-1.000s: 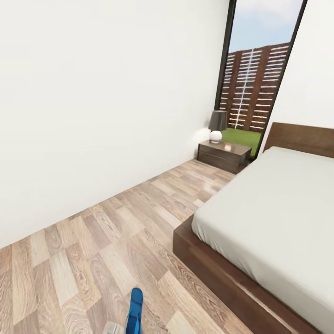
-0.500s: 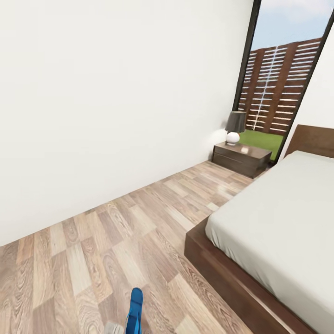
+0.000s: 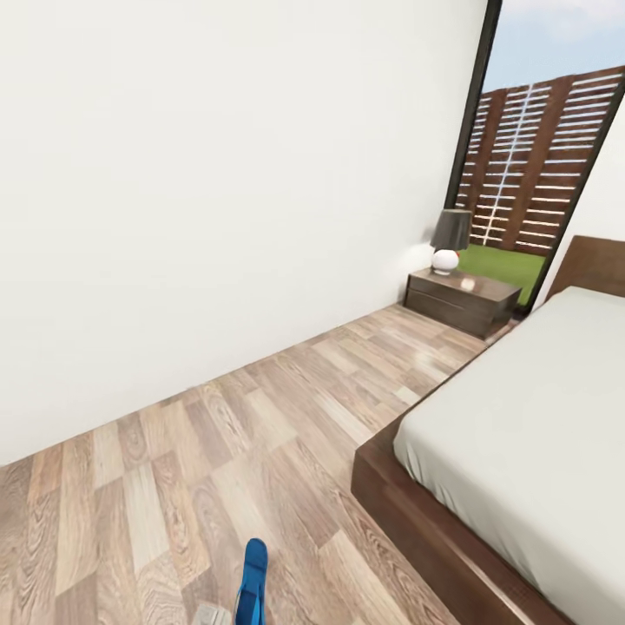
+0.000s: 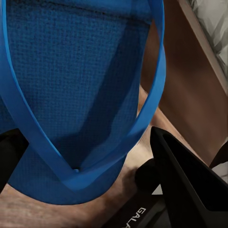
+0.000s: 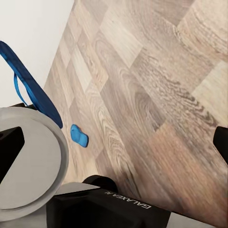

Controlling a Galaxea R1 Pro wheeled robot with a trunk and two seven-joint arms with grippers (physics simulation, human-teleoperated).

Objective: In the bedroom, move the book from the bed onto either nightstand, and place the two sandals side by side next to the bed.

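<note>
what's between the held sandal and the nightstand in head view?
Bare wood-plank floor. From the blue sandal in the left pincer up to the nightstand, nothing lies on it; the bed runs alongside at the right.

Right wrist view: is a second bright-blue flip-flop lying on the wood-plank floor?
Yes, a small bright-blue flip-flop lies flat on the light-brown wood-plank floor, apart from the raised one.

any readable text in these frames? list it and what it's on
"GALAXEA", upside down in the picture, on the right gripper housing in the right wrist view.
"GALA...", cut off by the picture's edge, on the left gripper housing in the left wrist view, below the held sandal.
Head view: no lettering on the nightstand, the lamp or the bed.
</note>
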